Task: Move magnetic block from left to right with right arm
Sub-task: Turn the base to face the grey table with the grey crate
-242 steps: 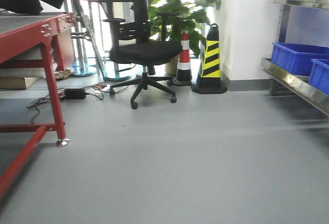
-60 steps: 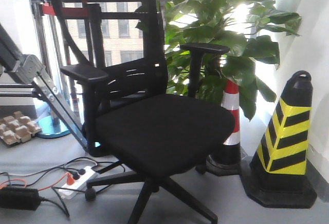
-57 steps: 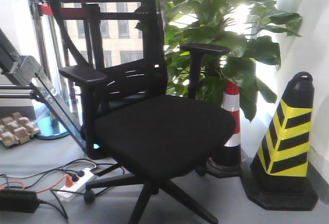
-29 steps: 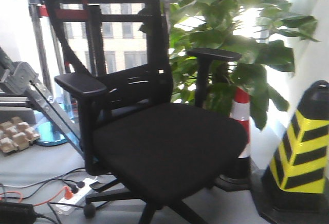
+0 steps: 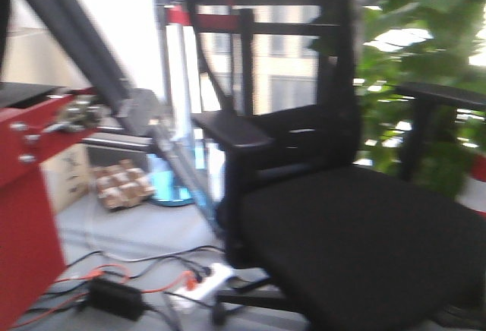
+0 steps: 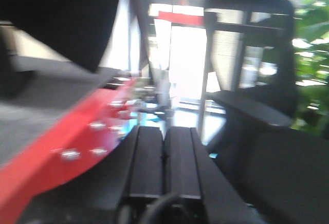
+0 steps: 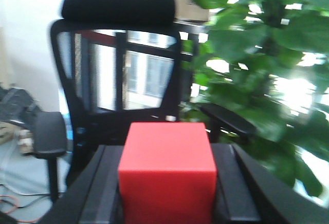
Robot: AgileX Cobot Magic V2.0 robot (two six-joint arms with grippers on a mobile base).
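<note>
The magnetic block (image 7: pixel 167 175), a plain bright-red cube, fills the lower middle of the right wrist view, clamped between the two black fingers of my right gripper (image 7: pixel 167 154), which is shut on it. Behind it stands the black office chair. In the left wrist view my left gripper (image 6: pixel 163 131) is shut, its two black fingers pressed together with nothing between them, beside the red table edge (image 6: pixel 77 136). Neither gripper shows in the front view, and the block does not show there either.
A black office chair (image 5: pixel 357 225) fills the right of the front view, close ahead. A red table frame (image 5: pixel 26 194) stands at the left. Cables and a power strip (image 5: pixel 197 282) lie on the grey floor. A green plant (image 7: pixel 267 80) is behind the chair.
The front view has swung left: the chair slid to the right of the frame, the yellow-black cone left the view, and the red table frame came in at the left.
</note>
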